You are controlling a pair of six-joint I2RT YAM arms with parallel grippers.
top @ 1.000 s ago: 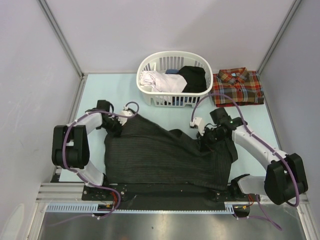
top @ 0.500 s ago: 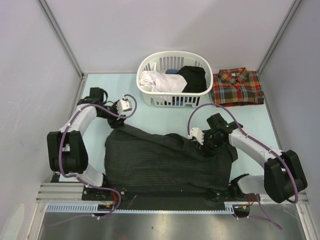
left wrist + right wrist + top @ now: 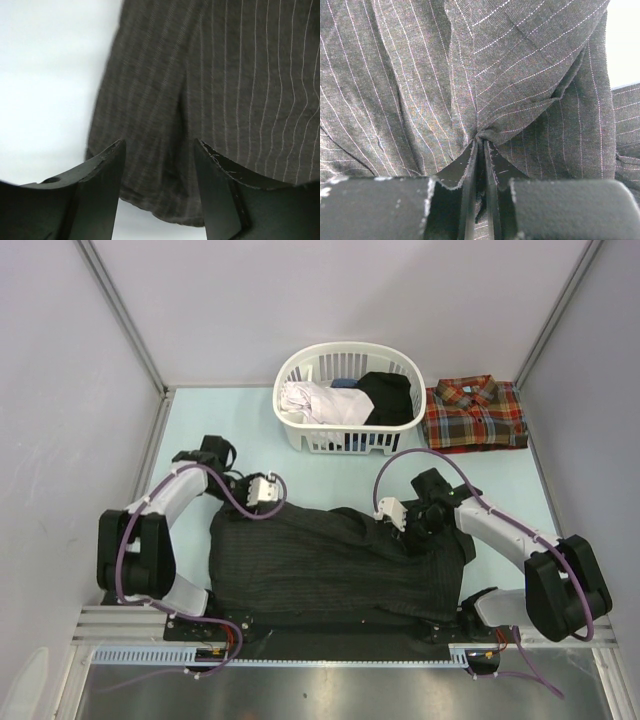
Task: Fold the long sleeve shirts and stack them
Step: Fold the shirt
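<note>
From above, the dark charcoal pinstriped cloth shirt (image 3: 330,565) lies spread on the near tabletop (image 3: 330,480), with its long axis left to right. Left wrist: the left jaws stand open and empty, with the shirt edge just ahead. Right wrist: the right jaws are nearly closed and pinch a fold.

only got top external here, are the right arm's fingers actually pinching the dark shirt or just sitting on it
Observer: Pinching. The right wrist view shows the right fingers almost closed on a gathered tuck of the pinstriped shirt.
Operator: and the left, holding anything
Observer: No. The left wrist view shows the left fingers apart with nothing between them, and a rounded corner of the shirt lying below the gap.
</note>
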